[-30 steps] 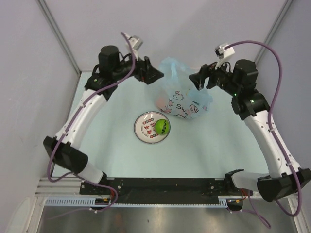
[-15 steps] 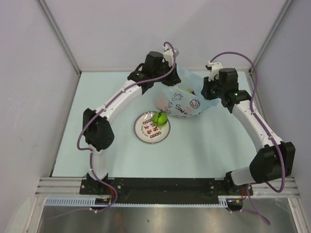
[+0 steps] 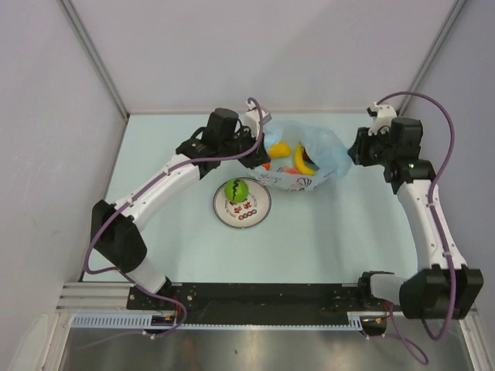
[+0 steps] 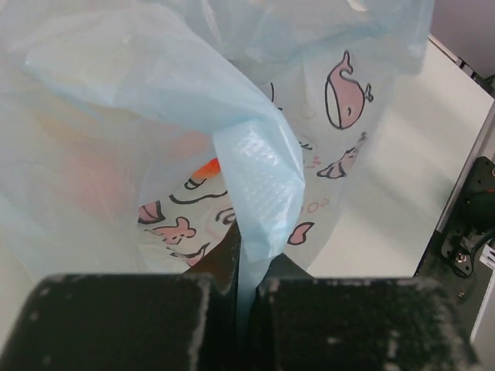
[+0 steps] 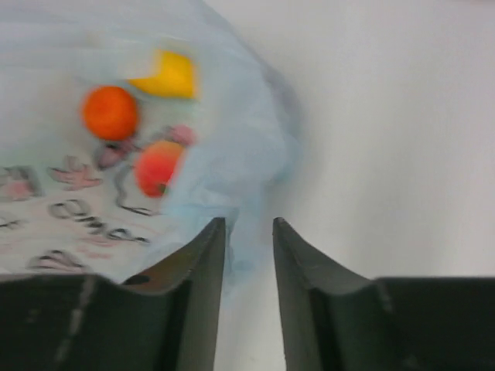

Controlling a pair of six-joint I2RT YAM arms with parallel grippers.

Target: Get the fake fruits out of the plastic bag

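Note:
The plastic bag (image 3: 313, 147) lies at the back middle of the table, light blue with pink figures, its mouth pulled wide. Inside it show a yellow banana (image 3: 302, 159), an orange (image 5: 110, 112) and a peach-coloured fruit (image 5: 158, 166). A green fruit with a dark zigzag (image 3: 235, 189) sits on the white plate (image 3: 259, 210). My left gripper (image 4: 247, 267) is shut on a fold of the bag's (image 4: 259, 170) left edge. At the bag's right end, my right gripper (image 5: 248, 226) has its jaws apart, with a wisp of blue film lying loose between them.
The plate stands just in front of the bag, on the left. Grey walls close the table at the back and on both sides. The left arm (image 3: 166, 182) arches over the table's left half, and the right arm (image 3: 429, 216) runs along the right edge.
The left gripper closed on the bag's edge and drew it to the left. The right gripper backed off rightward. The bag now gapes, showing fruit. The green fruit rolled left on the plate.

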